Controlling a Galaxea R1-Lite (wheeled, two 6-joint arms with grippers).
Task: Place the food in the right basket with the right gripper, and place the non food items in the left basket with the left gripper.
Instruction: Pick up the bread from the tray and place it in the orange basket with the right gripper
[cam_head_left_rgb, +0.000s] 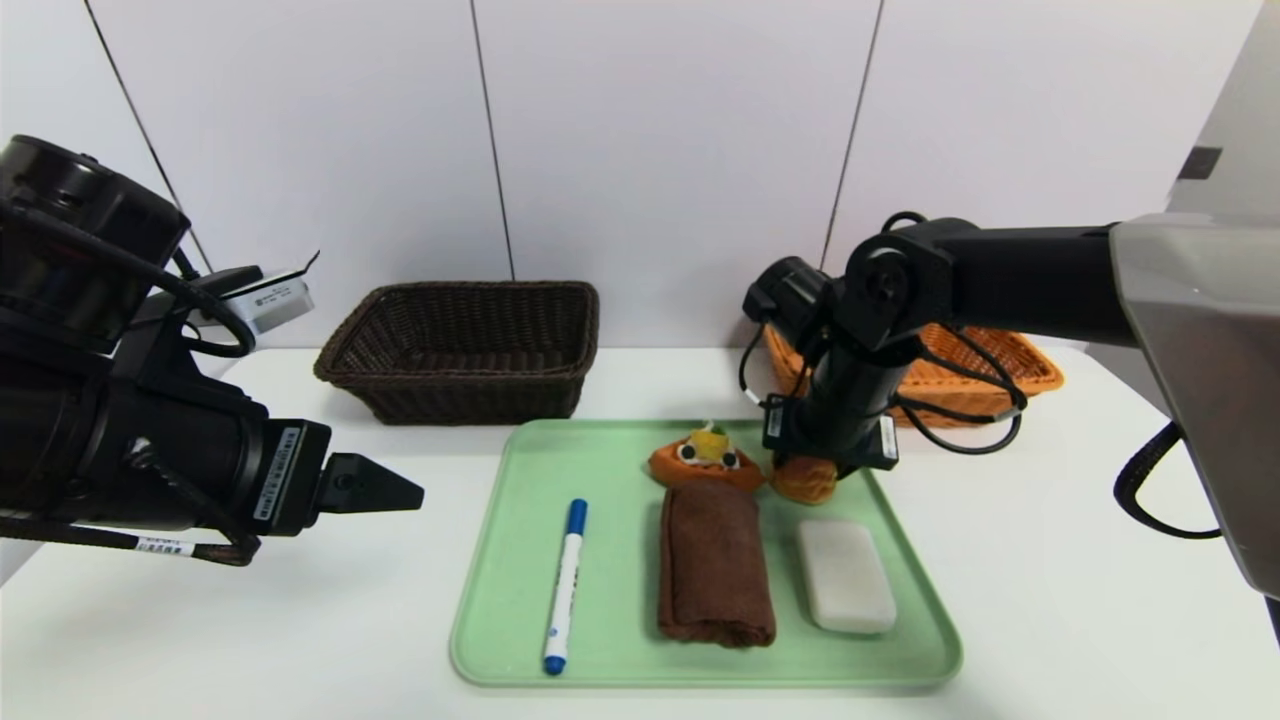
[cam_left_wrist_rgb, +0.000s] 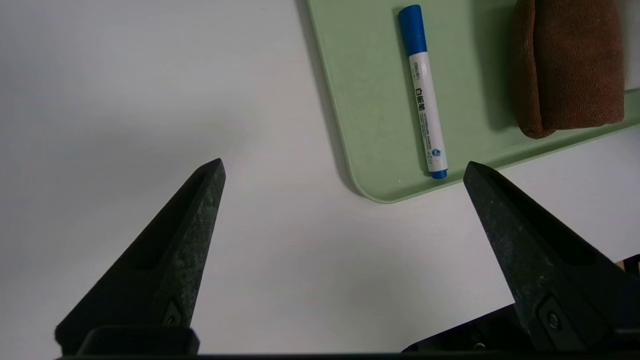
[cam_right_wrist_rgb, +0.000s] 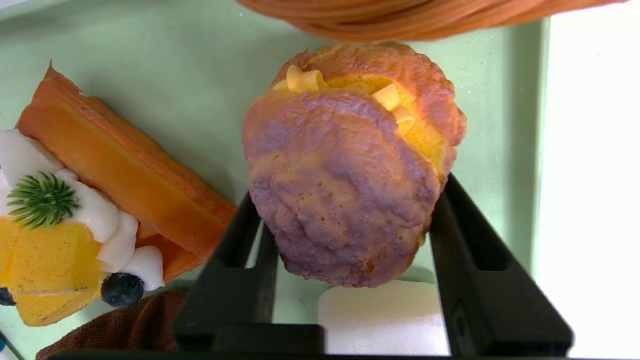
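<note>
While the right end effector (cam_right_wrist_rgb: 345, 220) points down over the upper right part of the green tray (cam_head_left_rgb: 500, 610), its black fingers (cam_right_wrist_rgb: 470, 250) are closed against the two sides of the puff bun (cam_right_wrist_rgb: 350, 165); in the head view the arm hides all but the bun's lower edge. Just left of it lies the tart (cam_head_left_rgb: 706, 458), touching the far end of the rolled brown towel (cam_head_left_rgb: 714, 565). A white bar (cam_head_left_rgb: 845, 574) lies at lower right of the tray and the marker (cam_head_left_rgb: 565, 585) at lower left. Behind the arm, the orange basket (cam_head_left_rgb: 1000, 365) is largely covered. At upper centre stands the dark basket (cam_head_left_rgb: 465, 345). At the frame's left, the left end effector (cam_left_wrist_rgb: 345, 170) hovers over the white tabletop (cam_head_left_rgb: 300, 600), fingers spread wide apart, holding nothing.
</note>
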